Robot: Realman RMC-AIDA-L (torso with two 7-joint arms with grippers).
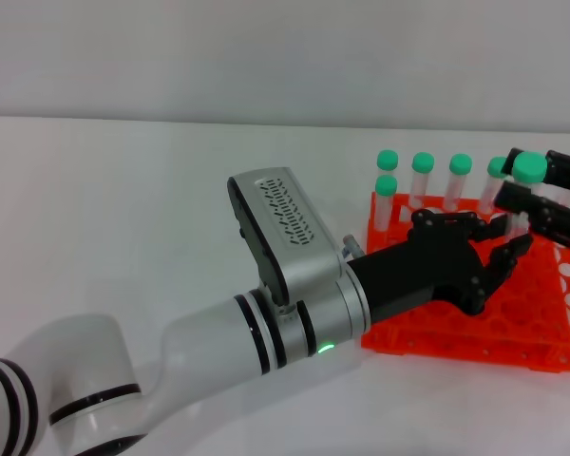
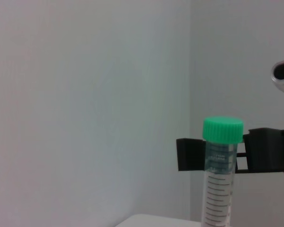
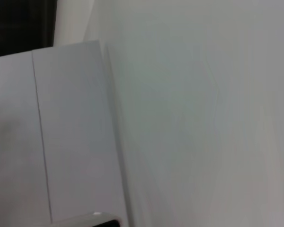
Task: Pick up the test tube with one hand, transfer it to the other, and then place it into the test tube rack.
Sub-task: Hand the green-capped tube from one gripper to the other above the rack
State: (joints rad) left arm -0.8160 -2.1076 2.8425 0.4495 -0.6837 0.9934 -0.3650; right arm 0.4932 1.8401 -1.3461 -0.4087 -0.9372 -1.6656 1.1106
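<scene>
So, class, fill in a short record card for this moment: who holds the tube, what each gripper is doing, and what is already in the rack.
tube holder: left gripper, shut on the test tube below its green cap
tube pose: upright, above the rack's far right part
right gripper: over the test tube rack, fingers spread, holding nothing
handover: under way, tube not yet in a hole
rack contents: other green-capped tubes standing along its far side
surface: white table
</scene>
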